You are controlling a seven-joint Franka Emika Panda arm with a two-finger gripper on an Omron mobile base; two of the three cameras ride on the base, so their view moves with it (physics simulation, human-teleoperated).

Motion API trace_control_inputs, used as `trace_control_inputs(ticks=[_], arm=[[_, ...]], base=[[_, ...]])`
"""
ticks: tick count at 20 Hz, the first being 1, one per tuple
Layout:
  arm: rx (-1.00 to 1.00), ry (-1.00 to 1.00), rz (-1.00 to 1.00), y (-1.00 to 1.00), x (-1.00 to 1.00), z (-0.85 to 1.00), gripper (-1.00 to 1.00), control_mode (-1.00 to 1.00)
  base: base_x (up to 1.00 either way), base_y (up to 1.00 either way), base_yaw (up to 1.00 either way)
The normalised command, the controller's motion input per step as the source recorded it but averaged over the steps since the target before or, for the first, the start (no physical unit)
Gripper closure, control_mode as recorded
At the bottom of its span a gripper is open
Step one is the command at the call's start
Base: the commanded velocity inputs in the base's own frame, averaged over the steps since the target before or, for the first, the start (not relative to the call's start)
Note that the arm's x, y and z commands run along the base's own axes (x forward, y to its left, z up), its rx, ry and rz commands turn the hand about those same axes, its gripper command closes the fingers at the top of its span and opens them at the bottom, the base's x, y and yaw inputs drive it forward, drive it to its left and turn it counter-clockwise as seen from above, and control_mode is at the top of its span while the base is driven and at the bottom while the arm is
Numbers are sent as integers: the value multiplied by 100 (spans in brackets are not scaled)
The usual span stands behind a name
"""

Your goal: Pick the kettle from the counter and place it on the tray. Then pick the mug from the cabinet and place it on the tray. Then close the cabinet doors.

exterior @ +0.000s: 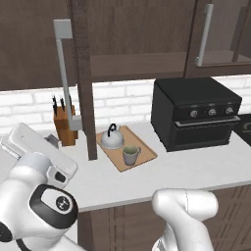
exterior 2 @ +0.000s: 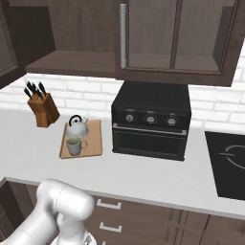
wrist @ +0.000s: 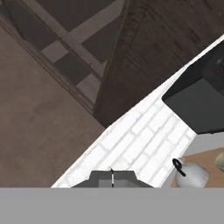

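The silvery kettle and the greyish mug both stand on the wooden tray on the counter. The cabinet gapes open with a bare inner shelf. Its left door stands swung out, edge-on, with its grey bar handle. My gripper is shut on nothing, low and left of that door, beside the knife block, pointing towards the door and the backsplash.
A knife block stands left of the tray. A black countertop oven sits to its right, below a glass door with a grey handle. A dark cooktop lies at the far right.
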Motion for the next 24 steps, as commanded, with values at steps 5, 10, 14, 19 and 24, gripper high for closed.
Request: trace_control_inputs(ticks=[5, 10, 14, 19, 24], arm=[[0, 1, -4, 1, 43, -5, 100, -100], [0, -1, 0, 0, 0, 0, 100, -100], [1, -9, -4, 0, 12, 20, 100, -100], [1, -2, -24, -22, 50, 32, 100, -100], [0, -1, -43, -59, 44, 26, 100, -100]], base=[[0, 0, 0], [0, 0, 0], [0, 0, 0], [0, 0, 0], [0, 0, 0]])
